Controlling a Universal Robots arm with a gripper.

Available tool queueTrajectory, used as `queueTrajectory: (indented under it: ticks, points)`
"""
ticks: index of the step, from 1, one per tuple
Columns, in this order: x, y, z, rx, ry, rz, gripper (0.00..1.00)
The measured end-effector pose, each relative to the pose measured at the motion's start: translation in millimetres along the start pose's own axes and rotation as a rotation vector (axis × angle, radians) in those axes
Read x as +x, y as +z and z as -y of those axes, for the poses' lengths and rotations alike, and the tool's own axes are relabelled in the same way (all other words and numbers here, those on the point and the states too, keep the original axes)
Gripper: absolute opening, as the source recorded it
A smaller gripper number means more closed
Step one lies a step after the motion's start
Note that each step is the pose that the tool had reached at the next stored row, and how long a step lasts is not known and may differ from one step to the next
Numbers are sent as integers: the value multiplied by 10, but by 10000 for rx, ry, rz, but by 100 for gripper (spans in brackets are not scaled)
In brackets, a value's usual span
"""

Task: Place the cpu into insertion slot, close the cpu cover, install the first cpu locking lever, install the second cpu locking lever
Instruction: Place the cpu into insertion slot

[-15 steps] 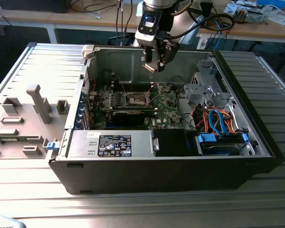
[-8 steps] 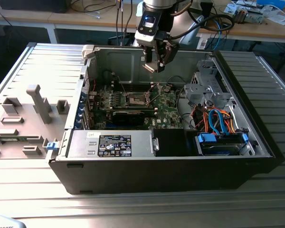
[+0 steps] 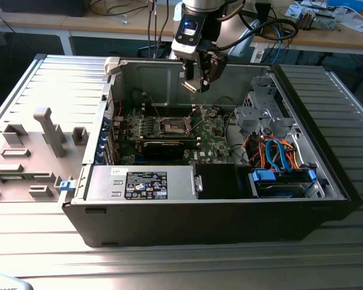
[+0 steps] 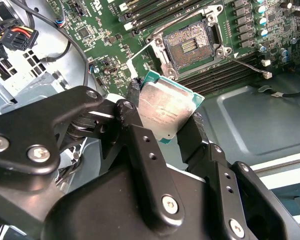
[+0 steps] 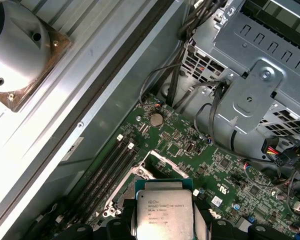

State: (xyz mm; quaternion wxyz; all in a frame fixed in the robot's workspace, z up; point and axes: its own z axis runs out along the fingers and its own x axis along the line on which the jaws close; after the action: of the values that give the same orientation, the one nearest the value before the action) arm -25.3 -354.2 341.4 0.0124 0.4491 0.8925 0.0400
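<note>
ribbed metal bench (image 3: 169,266) is carrying the open case (image 3: 169,208). my gripper (image 3: 199,84) is clamping the cpu (image 4: 166,107) by two opposite edges, holding it above the insertion slot (image 4: 190,45), not touching. i am judging it light, stiff, fragile underneath: edges only.

In the exterior view my arm (image 3: 199,6) hangs at 12 o'clock, the wrist (image 3: 190,33) pointing down toward 6. My fingers (image 4: 189,142) are closed on the cpu (image 4: 166,107), at two opposite edges.
</note>
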Motion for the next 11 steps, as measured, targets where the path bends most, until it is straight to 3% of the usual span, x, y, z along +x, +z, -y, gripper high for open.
queueTrajectory:
  ticks: [11]
  points:
    - [0, 6, 0, -3, 227, 19, 55]
